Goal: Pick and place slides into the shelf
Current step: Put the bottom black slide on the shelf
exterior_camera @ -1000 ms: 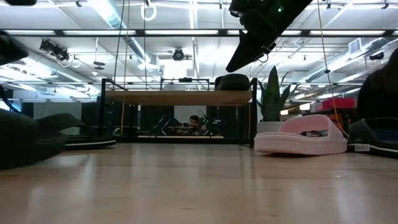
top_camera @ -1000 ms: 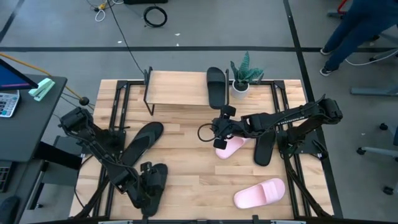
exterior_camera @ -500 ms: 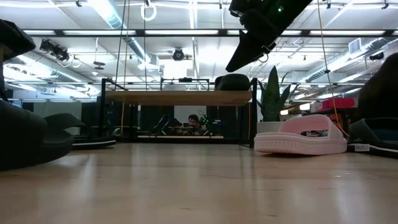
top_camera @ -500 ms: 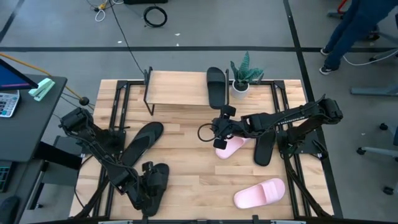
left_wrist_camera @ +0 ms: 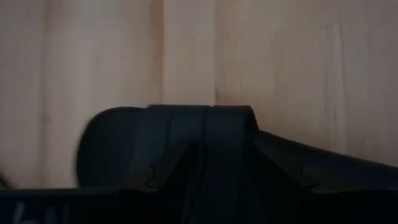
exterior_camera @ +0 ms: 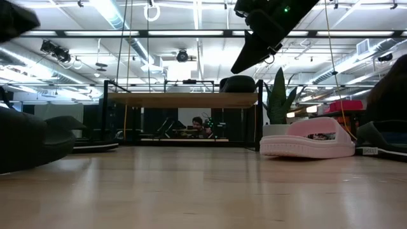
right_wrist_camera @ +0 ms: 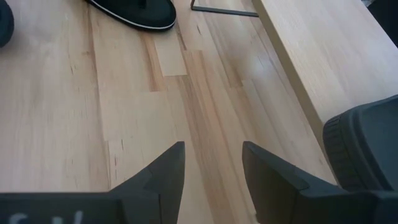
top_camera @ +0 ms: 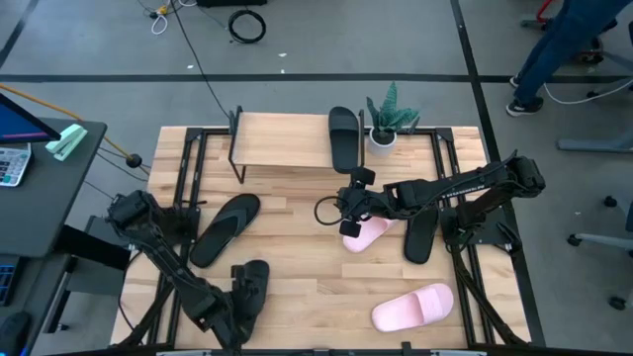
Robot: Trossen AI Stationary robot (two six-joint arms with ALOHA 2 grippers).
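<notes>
- the left gripper (top_camera: 235,309) sits low over a black wide-strap foam slide (top_camera: 249,284) at the near-left of the slatted wooden table (top_camera: 297,257); the left wrist view shows its fingers open over the slide's strap, not closed on it.
- the right gripper (right_wrist_camera: 211,168) hangs empty at mid-table, fingers narrowly parted, a pale pink slide (top_camera: 368,231) just beneath it.
- likely handling: light, soft, bendy foam; the broad strap looks the surest hold.
- the light-wood shelf with black legs (top_camera: 287,140) lies beyond the right gripper, one black slide (top_camera: 343,136) on its plank; a second pink slide (top_camera: 413,307) and other black slides lie off it.
</notes>
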